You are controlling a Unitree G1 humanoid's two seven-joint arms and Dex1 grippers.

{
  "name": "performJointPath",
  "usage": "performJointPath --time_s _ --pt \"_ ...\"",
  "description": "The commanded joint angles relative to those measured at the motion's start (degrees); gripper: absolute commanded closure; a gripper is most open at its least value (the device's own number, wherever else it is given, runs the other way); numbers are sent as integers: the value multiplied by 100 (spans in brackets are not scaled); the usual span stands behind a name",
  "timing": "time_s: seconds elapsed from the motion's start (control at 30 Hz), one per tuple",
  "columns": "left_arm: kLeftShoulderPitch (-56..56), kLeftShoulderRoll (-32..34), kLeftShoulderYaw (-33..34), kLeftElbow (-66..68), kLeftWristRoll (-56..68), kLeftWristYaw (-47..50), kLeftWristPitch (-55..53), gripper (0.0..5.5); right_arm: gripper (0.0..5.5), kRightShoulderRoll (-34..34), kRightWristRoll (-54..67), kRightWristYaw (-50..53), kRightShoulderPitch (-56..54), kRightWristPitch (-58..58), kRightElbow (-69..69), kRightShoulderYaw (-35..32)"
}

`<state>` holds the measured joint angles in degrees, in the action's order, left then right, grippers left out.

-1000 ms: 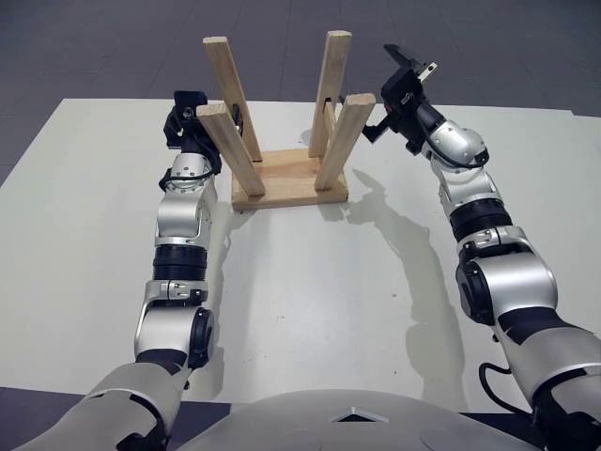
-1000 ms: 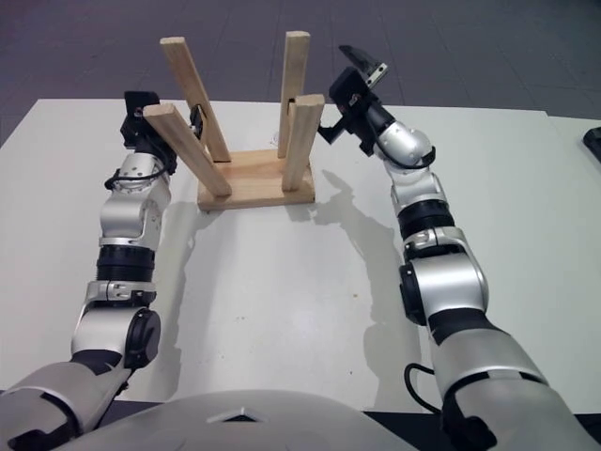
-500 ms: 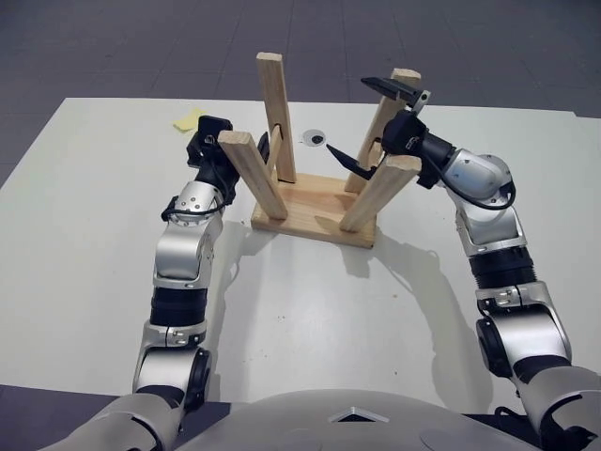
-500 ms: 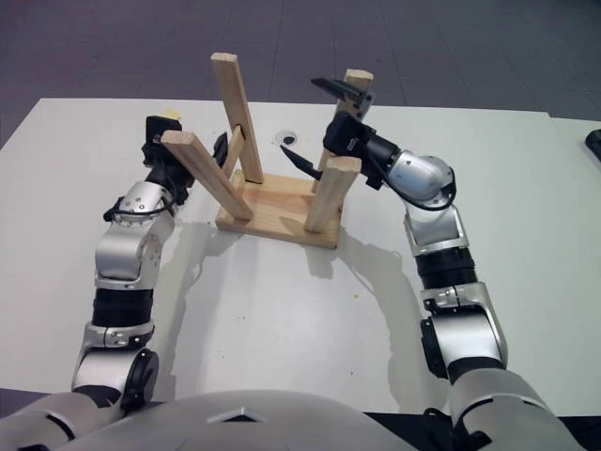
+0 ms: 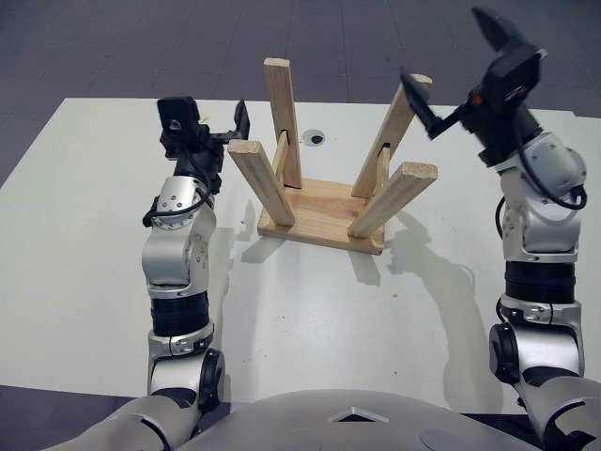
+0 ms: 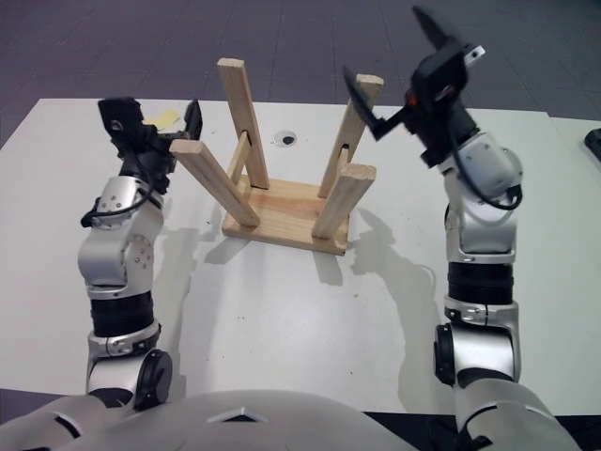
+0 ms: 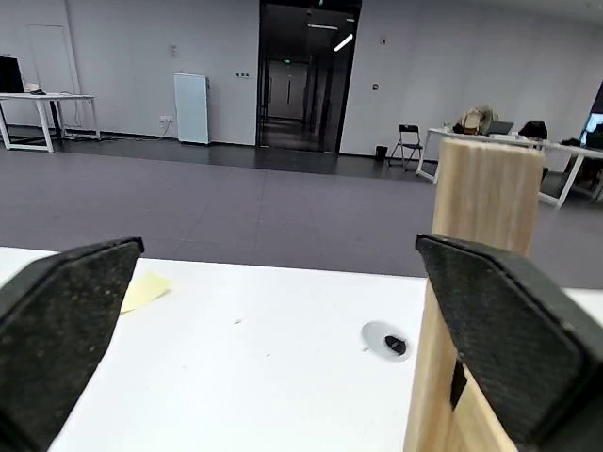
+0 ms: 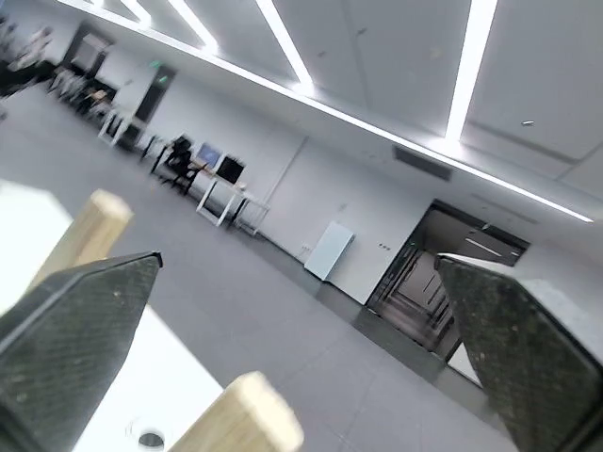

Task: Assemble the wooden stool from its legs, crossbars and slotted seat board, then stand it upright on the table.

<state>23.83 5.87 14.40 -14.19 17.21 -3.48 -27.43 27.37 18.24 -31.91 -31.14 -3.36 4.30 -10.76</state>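
The wooden stool lies upside down on the white table (image 5: pixel 103 282). Its seat board (image 5: pixel 324 218) is flat on the surface and its legs (image 5: pixel 282 122) splay upward, joined by short crossbars (image 5: pixel 380 171). My left gripper (image 5: pixel 208 117) is open beside the top of the near left leg (image 5: pixel 252 178), just left of it and not touching. In the left wrist view that leg's end (image 7: pixel 480 202) stands behind one finger (image 7: pixel 509 325). My right gripper (image 5: pixel 441 45) is open, raised above and right of the far right leg (image 5: pixel 399 122), holding nothing.
A yellow sticky note (image 7: pixel 146 290) lies at the table's far left. A small round hole (image 5: pixel 316 140) sits behind the stool. Dark floor lies beyond the far edge. Bare table stretches in front of the stool and to both sides.
The stool slid nearer and to the right, turning a little. Both grippers have come off its legs: the left drew back to the left, the right rose up and to the right.
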Motion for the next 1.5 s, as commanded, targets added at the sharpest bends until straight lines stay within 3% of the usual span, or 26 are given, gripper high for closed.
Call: performJointPath --time_s 0.03,0.2,0.33,0.67,0.97,1.2,1.5 --pt "370 1410 1100 249 1577 -1918 -208 10 11 599 2251 -599 204 -1822 997 -749" --pt "62 3079 1929 963 3083 -4316 -1042 10 11 1357 4024 -1113 460 -3256 1367 -1322" --pt "-64 3618 2007 1080 3861 -5257 -1691 10 11 1737 4167 -1670 755 -3643 1456 -1129" --pt "-125 3427 159 818 3314 -5620 -1680 10 11 1898 3469 -2418 1182 -3597 976 -472" --pt "-197 3235 -56 912 3370 -5577 -1711 13 10 1865 3300 -2686 1546 -3602 1225 -342" --pt "-268 3083 -91 942 3359 -5497 -1730 123 101 1841 3221 -2710 1608 -3622 1289 -287" --pt "-226 2910 -284 898 3362 -5374 -1838 289 259 1761 2936 -2704 1557 -3521 1226 26"
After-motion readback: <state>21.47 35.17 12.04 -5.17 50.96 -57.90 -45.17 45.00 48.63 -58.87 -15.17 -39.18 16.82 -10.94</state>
